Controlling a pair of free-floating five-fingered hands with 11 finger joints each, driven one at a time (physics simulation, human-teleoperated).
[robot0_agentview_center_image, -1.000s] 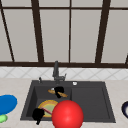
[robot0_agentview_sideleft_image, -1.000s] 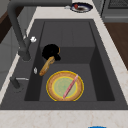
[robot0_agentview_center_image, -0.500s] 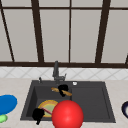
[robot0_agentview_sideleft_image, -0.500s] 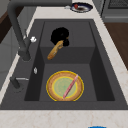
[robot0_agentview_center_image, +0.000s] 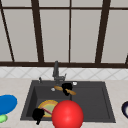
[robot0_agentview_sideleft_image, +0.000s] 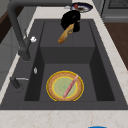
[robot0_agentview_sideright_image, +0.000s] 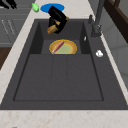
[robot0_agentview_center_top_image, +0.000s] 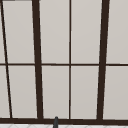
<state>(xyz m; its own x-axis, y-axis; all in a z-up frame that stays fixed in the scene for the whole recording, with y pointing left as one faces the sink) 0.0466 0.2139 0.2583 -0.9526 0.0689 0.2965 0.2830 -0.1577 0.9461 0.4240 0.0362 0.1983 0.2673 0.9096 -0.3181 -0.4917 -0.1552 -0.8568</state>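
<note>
My right hand (robot0_agentview_center_image: 66, 88) hangs over the back middle of the dark sink (robot0_agentview_center_image: 95, 100), shut on a tan wooden utensil (robot0_agentview_center_image: 72, 92) that sticks out on both sides of it. The same hand (robot0_agentview_sideleft_image: 71, 20) shows in the left side view with the utensil (robot0_agentview_sideleft_image: 65, 35) slanting down, and again (robot0_agentview_sideright_image: 58, 17) in the right side view. A yellow plate (robot0_agentview_sideleft_image: 53, 86) lies on the sink floor with a pink stick (robot0_agentview_sideleft_image: 70, 85) across it. My left hand (robot0_agentview_center_image: 38, 115) floats at the sink's front left corner, near the plate's edge (robot0_agentview_center_image: 47, 103).
A big red ball (robot0_agentview_center_image: 67, 115) sits in the foreground before the sink. A blue plate (robot0_agentview_center_image: 7, 103) and a green item (robot0_agentview_center_image: 2, 118) lie on the left counter, a dark bowl (robot0_agentview_center_image: 125, 108) on the right. The faucet (robot0_agentview_center_image: 56, 71) stands behind the sink.
My right hand has carried the tan utensil up and to the right, away from the plate towards the middle of the sink. The left hand has stayed put.
</note>
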